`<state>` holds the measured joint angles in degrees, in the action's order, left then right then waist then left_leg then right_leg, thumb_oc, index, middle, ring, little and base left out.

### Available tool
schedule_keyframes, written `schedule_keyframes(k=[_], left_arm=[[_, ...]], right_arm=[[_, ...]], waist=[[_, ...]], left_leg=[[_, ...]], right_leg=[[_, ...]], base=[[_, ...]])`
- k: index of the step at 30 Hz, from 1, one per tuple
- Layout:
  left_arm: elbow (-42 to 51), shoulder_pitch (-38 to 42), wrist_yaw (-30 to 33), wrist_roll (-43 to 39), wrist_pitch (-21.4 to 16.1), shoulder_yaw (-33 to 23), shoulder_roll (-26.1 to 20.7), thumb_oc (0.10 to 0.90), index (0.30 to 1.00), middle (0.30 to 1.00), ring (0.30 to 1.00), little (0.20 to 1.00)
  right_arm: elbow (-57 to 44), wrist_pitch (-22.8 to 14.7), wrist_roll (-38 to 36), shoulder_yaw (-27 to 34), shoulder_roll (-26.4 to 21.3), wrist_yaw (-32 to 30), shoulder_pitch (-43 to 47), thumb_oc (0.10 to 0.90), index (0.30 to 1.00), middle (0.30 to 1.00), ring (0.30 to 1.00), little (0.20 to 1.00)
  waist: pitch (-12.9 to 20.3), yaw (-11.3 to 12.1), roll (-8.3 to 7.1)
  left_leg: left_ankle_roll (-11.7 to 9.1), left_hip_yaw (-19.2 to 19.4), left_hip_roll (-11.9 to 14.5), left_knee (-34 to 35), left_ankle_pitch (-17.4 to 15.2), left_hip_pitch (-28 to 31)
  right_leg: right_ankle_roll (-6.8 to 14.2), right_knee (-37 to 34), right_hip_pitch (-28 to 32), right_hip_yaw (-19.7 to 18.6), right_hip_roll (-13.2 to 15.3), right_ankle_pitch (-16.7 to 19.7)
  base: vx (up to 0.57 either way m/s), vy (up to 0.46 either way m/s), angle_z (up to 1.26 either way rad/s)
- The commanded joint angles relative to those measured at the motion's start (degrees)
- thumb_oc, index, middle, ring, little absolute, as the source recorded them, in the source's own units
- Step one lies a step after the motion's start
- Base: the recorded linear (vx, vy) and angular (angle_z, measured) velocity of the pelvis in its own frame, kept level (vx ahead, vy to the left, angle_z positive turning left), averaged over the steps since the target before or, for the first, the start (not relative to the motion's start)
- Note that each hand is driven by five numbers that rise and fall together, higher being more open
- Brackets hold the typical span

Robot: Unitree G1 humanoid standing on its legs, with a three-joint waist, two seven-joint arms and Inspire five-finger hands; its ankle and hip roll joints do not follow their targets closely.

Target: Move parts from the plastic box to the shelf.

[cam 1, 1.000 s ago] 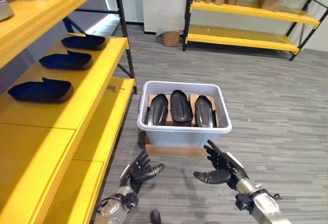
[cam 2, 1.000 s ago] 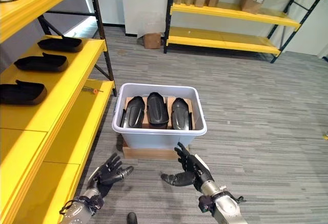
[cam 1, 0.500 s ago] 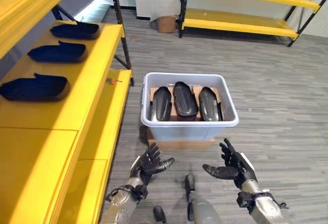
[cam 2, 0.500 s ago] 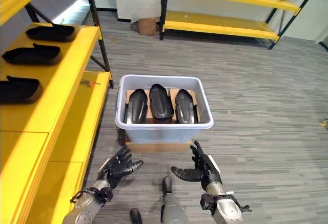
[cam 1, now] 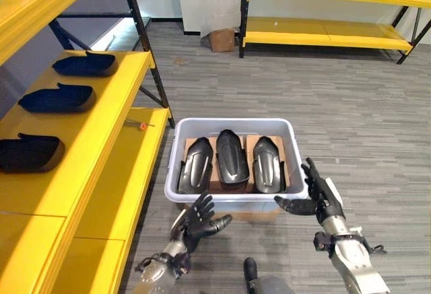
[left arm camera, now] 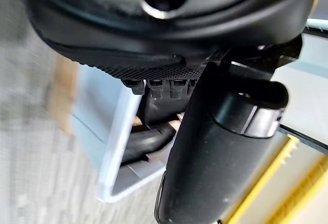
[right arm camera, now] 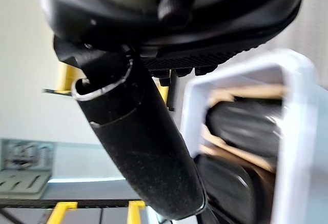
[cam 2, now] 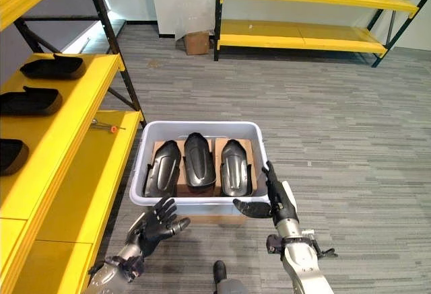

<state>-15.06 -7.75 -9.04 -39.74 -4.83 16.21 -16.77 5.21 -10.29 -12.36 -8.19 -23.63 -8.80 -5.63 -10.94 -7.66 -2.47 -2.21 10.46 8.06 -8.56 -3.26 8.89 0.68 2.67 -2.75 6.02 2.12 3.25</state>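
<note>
A pale grey plastic box (cam 1: 232, 203) stands on the floor on a flat cardboard piece. Three glossy black moulded parts (cam 1: 231, 157) lie side by side inside it on cardboard. My left hand (cam 1: 198, 221) hovers open just below the box's front left corner, fingers spread. At the box's front right corner my right hand (cam 1: 319, 196) is open, its thumb pointing at the rim. Both hands hold nothing. The yellow shelf (cam 1: 101, 129) runs along the left, with three dark parts (cam 1: 56, 97) lying on its middle level.
A lower yellow shelf board (cam 1: 132, 179) beside the box carries a small screwdriver (cam 1: 138, 124). Another yellow rack (cam 1: 323, 35) with cardboard boxes stands at the far wall. A small cardboard box (cam 1: 221, 39) sits on the grey floor beyond.
The camera has moved nearer the box. Both hands have risen from in front of the box to its front corners, still open.
</note>
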Motion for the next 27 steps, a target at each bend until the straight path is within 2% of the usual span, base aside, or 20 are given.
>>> schedule_keyframes(k=[1, 4, 5, 7, 8, 9, 10, 11, 14, 15, 18, 20, 22, 23, 27], left_arm=[[4.14, 0.45, -0.09, 0.53, -6.79, 0.24, 0.25, 0.900, 1.000, 1.000, 1.000, 1.000], [3.90, 0.61, -0.18, 1.30, -8.68, 0.10, 0.26, 0.900, 1.000, 1.000, 1.000, 1.000], [4.59, 0.76, -7.40, -2.97, -8.37, 0.08, 0.42, 0.900, 1.000, 1.000, 1.000, 1.000], [6.47, 0.70, -10.48, -4.76, -8.36, 0.49, 0.12, 0.900, 1.000, 1.000, 1.000, 1.000], [6.56, 0.71, -10.53, -4.88, -8.44, 0.53, 0.10, 0.900, 1.000, 1.000, 1.000, 1.000], [6.70, 0.98, -10.00, -5.33, -9.81, 0.91, 0.08, 0.900, 1.000, 1.000, 1.000, 1.000], [6.84, 1.57, -8.44, -6.11, -13.11, 1.16, -0.36, 0.900, 1.000, 1.000, 1.000, 1.000], [7.34, 2.02, -7.55, -7.22, -14.18, 1.08, -0.71, 0.900, 1.000, 1.000, 1.000, 1.000], [7.50, 2.00, -7.41, -8.62, -15.36, 0.54, -0.95, 0.900, 1.000, 1.000, 1.000, 1.000], [7.90, 1.20, -6.93, -8.52, -15.69, -0.03, -1.03, 0.900, 1.000, 1.000, 1.000, 1.000], [8.35, -0.29, -6.00, -7.18, -17.27, -1.59, -1.47, 0.900, 1.000, 1.000, 1.000, 1.000], [8.39, -0.91, -6.37, -6.36, -19.43, -2.90, -1.79, 0.900, 1.000, 1.000, 1.000, 1.000], [8.48, -1.21, -6.45, -6.69, -19.51, -4.04, -1.70, 0.900, 1.000, 1.000, 1.000, 1.000], [7.46, -1.27, -6.60, -7.08, -19.31, -5.65, -1.60, 0.900, 1.000, 1.000, 1.000, 1.000], [7.60, -0.01, -1.59, 2.37, -21.74, -5.84, -2.77, 0.900, 1.000, 1.000, 1.000, 1.000]], right_arm=[[-3.04, -7.08, 4.93, 1.75, -2.76, -4.80, 0.78, 0.900, 1.000, 1.000, 1.000, 1.000], [-2.28, -4.92, 3.77, 2.43, -3.21, -7.02, 0.28, 0.900, 1.000, 1.000, 1.000, 1.000], [-0.48, -3.40, -0.09, 3.83, -2.93, -6.04, -0.28, 0.900, 1.000, 1.000, 1.000, 1.000], [0.17, -4.74, 0.47, 4.80, -2.89, -6.29, -0.65, 0.900, 1.000, 1.000, 1.000, 1.000], [0.20, -4.85, 0.45, 4.82, -2.91, -6.21, -0.64, 0.900, 1.000, 1.000, 1.000, 1.000], [0.37, -5.31, 0.83, 4.53, -2.69, -5.96, -0.23, 0.900, 1.000, 1.000, 1.000, 1.000], [-0.50, -4.36, 2.07, 4.24, -2.59, -6.10, 0.28, 0.900, 1.000, 1.000, 1.000, 1.000], [-1.28, -3.35, 2.57, 4.11, -2.54, -5.96, 0.42, 0.900, 1.000, 1.000, 1.000, 1.000], [-1.62, -3.04, 3.40, 3.53, -2.55, -5.11, 0.15, 0.900, 1.000, 1.000, 1.000, 1.000], [-2.01, -3.12, 3.66, 3.07, -2.84, -4.55, -0.43, 0.900, 1.000, 1.000, 1.000, 1.000], [-2.38, -3.97, 3.52, 2.60, -3.55, -3.29, -1.35, 0.900, 1.000, 1.000, 1.000, 1.000], [-2.38, -4.03, 2.97, 2.50, -3.97, -2.38, -1.30, 0.900, 1.000, 1.000, 1.000, 1.000], [-2.44, -3.48, 1.49, 2.78, -4.01, -1.96, -1.78, 0.900, 1.000, 1.000, 1.000, 1.000], [-2.81, -4.12, 1.20, 3.19, -3.85, 0.77, -2.47, 0.900, 1.000, 1.000, 1.000, 1.000], [-3.91, -3.10, 7.73, 2.34, -4.51, -1.40, -0.60, 0.900, 1.000, 1.000, 1.000, 1.000]], waist=[[4.24, 0.12, 0.15], [4.51, -0.08, 0.09], [4.43, -0.36, 0.35], [3.93, -0.19, 0.82], [3.84, -0.16, 0.87], [3.41, -0.07, 1.09], [2.94, -0.18, 1.49], [2.61, -0.18, 1.71], [2.23, 0.52, 1.83], [2.00, 1.51, 1.85], [1.89, 3.24, 1.73], [2.01, 3.82, 1.42], [2.14, 4.08, 1.28], [2.76, 4.16, 1.18], [3.42, 4.67, 0.99]], left_leg=[[-1.25, 0.01, 2.78, -4.04, 8.29, -3.36], [-1.78, 1.28, 3.33, -9.86, 9.92, -5.54], [-1.81, 2.76, 2.87, -13.07, 9.39, -6.50], [-0.75, 1.78, 0.40, -14.17, 8.55, -9.41], [-0.63, 1.71, 0.21, -14.14, 8.43, -9.53], [0.10, 1.75, -1.31, -12.47, 7.84, -10.42], [0.38, 3.33, -2.09, -9.41, 7.55, -11.60], [0.33, 4.37, -2.47, -6.76, 7.85, -12.40], [0.42, 4.27, -4.21, -0.77, 8.41, -14.32], [0.01, 1.80, -5.08, 3.70, 10.40, -15.82], [-0.84, -2.22, -4.86, 6.23, 14.12, -19.01], [-0.41, -2.35, -5.03, 7.35, 12.81, -18.70], [-0.40, -2.17, -5.01, 7.69, 12.49, -18.52], [0.00, -1.75, -5.01, 8.72, 11.82, -16.94], [0.65, -2.84, -5.97, 10.23, 10.52, -14.03]], right_leg=[[1.88, 4.34, -3.78, 1.75, 2.73, -0.35], [0.66, 3.69, -2.78, 2.66, 2.32, -0.98], [-0.29, 3.51, -1.84, 3.35, 1.95, -1.84], [-0.62, 3.85, -1.13, 2.68, 1.37, -2.59], [-0.61, 3.89, -1.06, 2.58, 1.32, -2.64], [-0.45, 3.98, -0.64, 1.59, 0.97, -2.70], [-0.13, 3.75, 0.28, 1.07, 0.75, -3.11], [0.06, 3.33, 1.05, 0.92, 0.62, -3.34], [0.54, 1.63, 3.18, -0.01, 0.26, -3.45], [0.87, 0.45, 4.75, -0.99, -0.29, -3.31], [0.66, -0.50, 6.37, -2.66, -1.17, -3.29], [0.71, -0.65, 7.03, -2.85, -0.94, -3.62], [0.75, -0.68, 7.33, -2.41, -0.75, -3.74], [0.91, -0.51, 7.61, -1.69, -0.57, -4.03], [1.45, -1.39, 7.43, -1.12, -0.04, -3.22]], base=[[0.14, -0.224, 0.05], [0.10, -0.153, 0.05], [0.12, -0.152, 0.05], [0.11, -0.080, 0.03], [0.09, -0.005, 0.08], [0.11, 0.044, -0.11], [0.14, 0.082, -0.31], [0.14, 0.114, -0.39], [0.12, 0.094, -0.18], [0.12, 0.061, -0.17], [0.13, 0.046, -0.39], [0.10, 0.077, -0.44], [0.11, 0.093, -0.49], [0.16, 0.124, -0.22], [0.14, 0.113, -0.08]])
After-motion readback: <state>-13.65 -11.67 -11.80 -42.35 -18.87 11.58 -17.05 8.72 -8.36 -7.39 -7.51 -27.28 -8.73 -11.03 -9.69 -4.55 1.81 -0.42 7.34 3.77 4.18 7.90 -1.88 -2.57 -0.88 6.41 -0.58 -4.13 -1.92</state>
